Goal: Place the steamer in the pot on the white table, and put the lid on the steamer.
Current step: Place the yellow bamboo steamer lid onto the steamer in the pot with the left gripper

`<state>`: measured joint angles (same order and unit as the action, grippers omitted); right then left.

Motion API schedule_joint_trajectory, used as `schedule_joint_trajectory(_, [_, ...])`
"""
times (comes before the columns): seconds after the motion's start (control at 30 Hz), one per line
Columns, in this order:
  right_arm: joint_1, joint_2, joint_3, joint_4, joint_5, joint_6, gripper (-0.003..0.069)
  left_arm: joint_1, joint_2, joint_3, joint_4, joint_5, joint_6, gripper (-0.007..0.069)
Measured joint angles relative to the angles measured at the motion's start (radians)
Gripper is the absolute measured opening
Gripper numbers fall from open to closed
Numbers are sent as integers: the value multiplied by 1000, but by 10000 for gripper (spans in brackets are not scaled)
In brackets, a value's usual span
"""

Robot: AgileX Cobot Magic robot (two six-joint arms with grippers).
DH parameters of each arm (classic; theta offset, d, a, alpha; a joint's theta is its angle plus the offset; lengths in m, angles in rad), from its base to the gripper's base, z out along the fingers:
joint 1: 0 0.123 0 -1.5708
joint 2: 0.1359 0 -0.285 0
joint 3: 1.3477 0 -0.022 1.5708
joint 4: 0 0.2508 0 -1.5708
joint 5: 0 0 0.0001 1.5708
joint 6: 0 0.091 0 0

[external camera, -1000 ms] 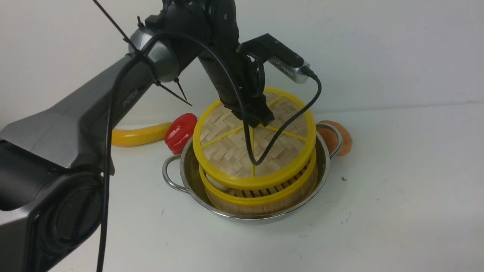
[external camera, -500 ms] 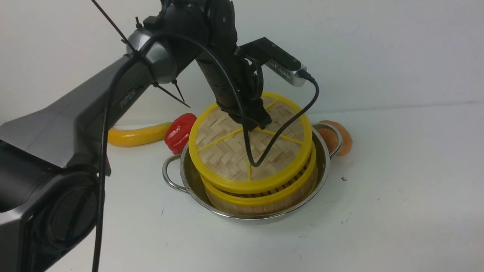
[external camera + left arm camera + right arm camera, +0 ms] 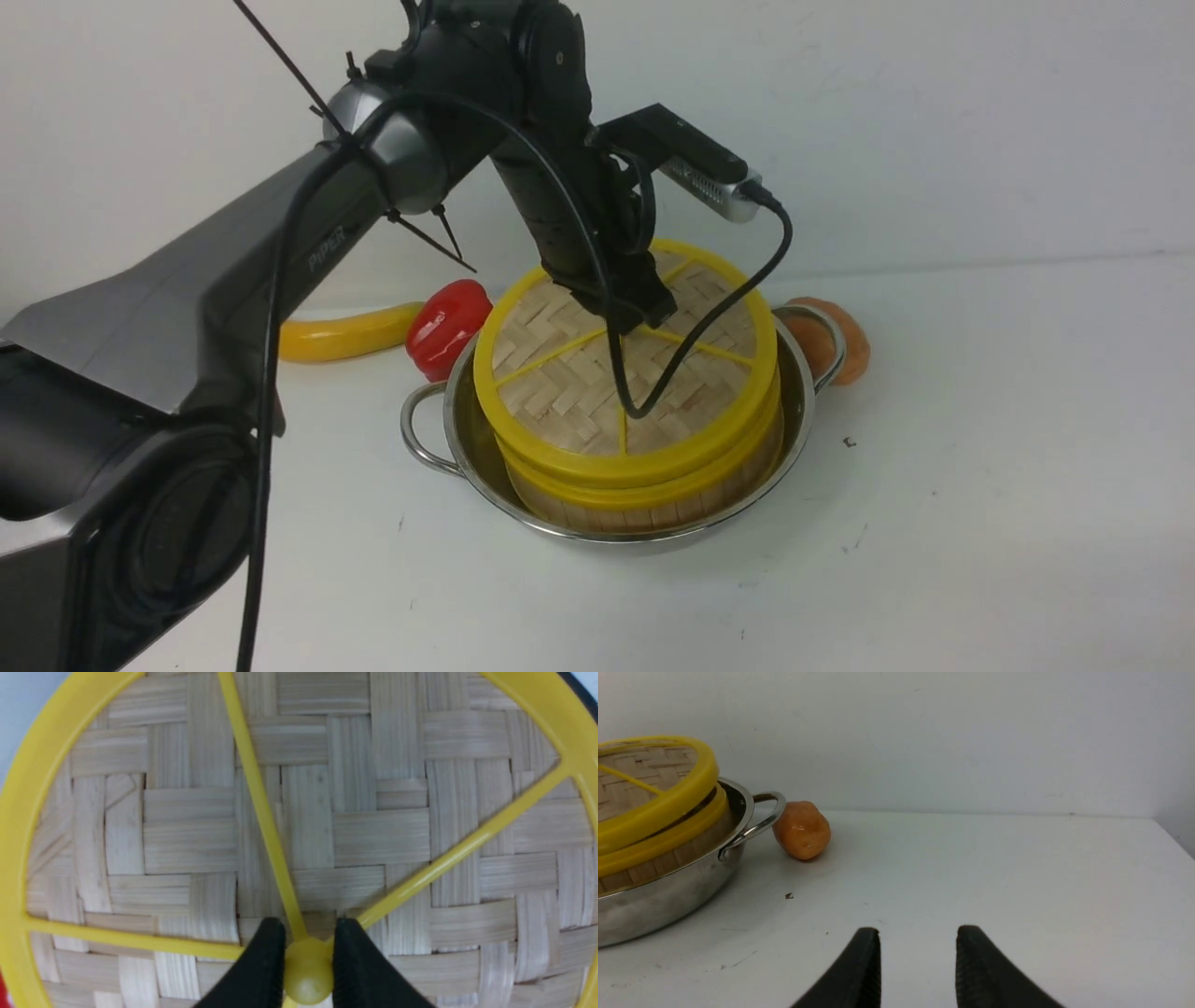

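The steel pot (image 3: 801, 411) stands on the white table (image 3: 980, 467) with the steamer (image 3: 653, 499) inside it. The woven lid (image 3: 560, 392) lies on the steamer's yellow rim. In the right wrist view the lid (image 3: 668, 795) sits slightly tilted, with a thin dark gap above the steamer (image 3: 658, 861) on the side facing that camera. My left gripper (image 3: 644, 317) stands over the lid's centre, shut on its yellow knob (image 3: 308, 970). The steamer's contents are hidden. My right gripper (image 3: 918, 931) hangs open over bare table, to the right of the pot (image 3: 668, 900).
A red pepper (image 3: 446, 327) and a yellow banana-shaped toy (image 3: 341, 336) lie behind the pot on the left. An orange toy (image 3: 845, 350) touches the pot's right handle (image 3: 756, 821). A white wall closes the back of the table.
The left gripper has lowered the lid from just above the steamer onto its rim. The right gripper has not moved.
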<state>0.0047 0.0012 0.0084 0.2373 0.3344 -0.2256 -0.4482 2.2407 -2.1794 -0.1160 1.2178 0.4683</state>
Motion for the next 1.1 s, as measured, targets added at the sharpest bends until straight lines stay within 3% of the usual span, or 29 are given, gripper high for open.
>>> schedule_joint_trajectory(1.1, [0,0,0,0,0,0,248,-8,-30,64,-6,1,-45,119])
